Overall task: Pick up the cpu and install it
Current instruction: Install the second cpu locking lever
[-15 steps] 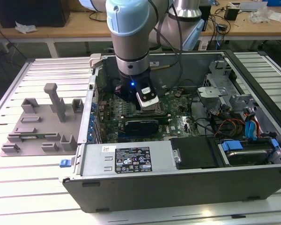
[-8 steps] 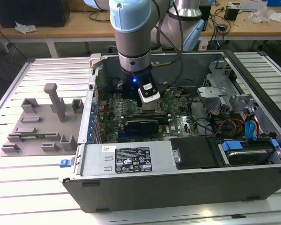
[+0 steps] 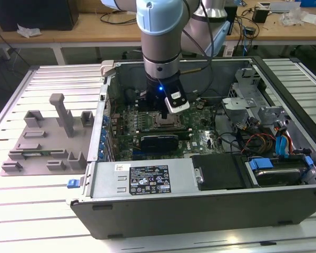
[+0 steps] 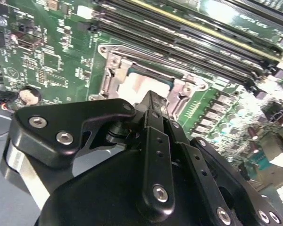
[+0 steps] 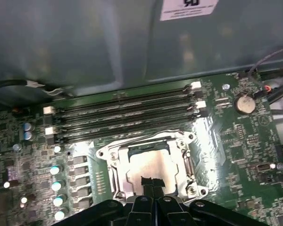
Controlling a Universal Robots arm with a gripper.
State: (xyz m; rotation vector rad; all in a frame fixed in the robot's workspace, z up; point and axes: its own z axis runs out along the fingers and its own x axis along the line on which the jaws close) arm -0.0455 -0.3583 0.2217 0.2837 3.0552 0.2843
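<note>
In the exterior view, an open grey metal computer case (image 3: pixel 200 205) lies on a pale slatted worktop (image 3: pixel 21 211), with a grey plastic fixture block (image 3: pixel 47 137) at the exterior view's left. Inside, past a black rectangular card (image 3: pixel 159 141), the green motherboard (image 3: pixel 200 138) carries a dark metal-framed socket (image 5: pixel 151 165). The cpu (image 5: pixel 153 165), a shiny silver-grey square chip, sits within that frame. The black tool (image 5: pixel 152 182) hangs just above it, fingers together. The light-blue arm (image 3: pixel 159 31) stands vertical, descending into the case.
</note>
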